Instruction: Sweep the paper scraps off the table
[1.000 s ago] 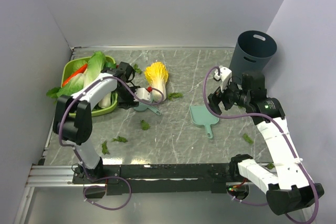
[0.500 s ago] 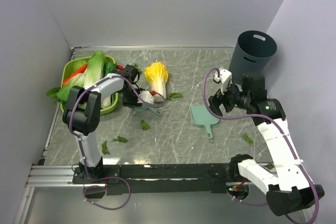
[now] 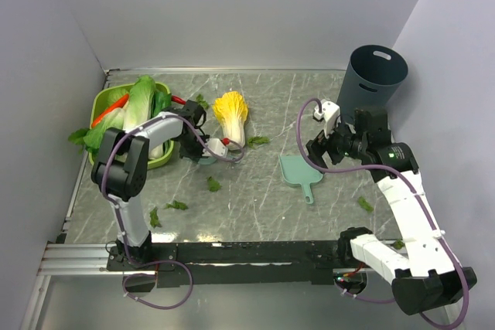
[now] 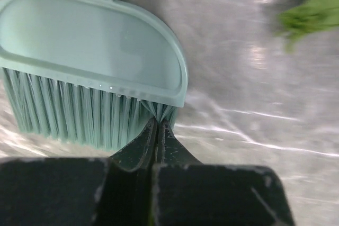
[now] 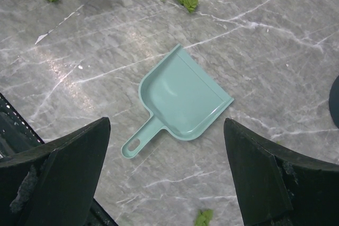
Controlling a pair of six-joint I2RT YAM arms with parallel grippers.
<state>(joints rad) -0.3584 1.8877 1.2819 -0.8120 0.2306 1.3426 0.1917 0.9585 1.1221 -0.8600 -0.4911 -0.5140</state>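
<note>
While we look down from above, the teal dustpan (image 3: pixel 298 171) lies flat on the tabletop (image 3: pixel 255 214), so we take it as our marker. Directly over it hangs the right arm (image 3: pixel 402 183), and the right jaws are spread wide with nothing between them. From the right wrist, the dustpan sits in the gap between the two dark fingers (image 5: pixel 58 168).

Well to the left of the dustpan, the left arm (image 3: pixel 147 133) reaches down to a teal brush (image 4: pixel 90 62) lying on the marble. The left jaws are pressed fully together, their tips meeting right at the corner of the bristles. Whether a bristle or two is pinched there, we cannot tell. The brush head itself is not between them.

And the paper scraps (image 3: pixel 213 184)? They are scattered across the tabletop! One scrap is left of the dustpan, and two more, a scrap (image 3: pixel 177 205) and its neighbour scrap (image 3: pixel 154 217), lie further left toward the near edge. Another scrap (image 3: pixel 257 141) is just beyond the dustpan's far-left corner, beside the yellow-topped cabbage half (image 3: pixel 231 110). A lone scrap (image 3: pixel 364 204) lies to the right of the dustpan.

Beyond the dustpan and to its right stands a dark grey bin (image 3: pixel 377 75). Far to its left, a green basket (image 3: pixel 99 102) holds whole cabbages.
</note>
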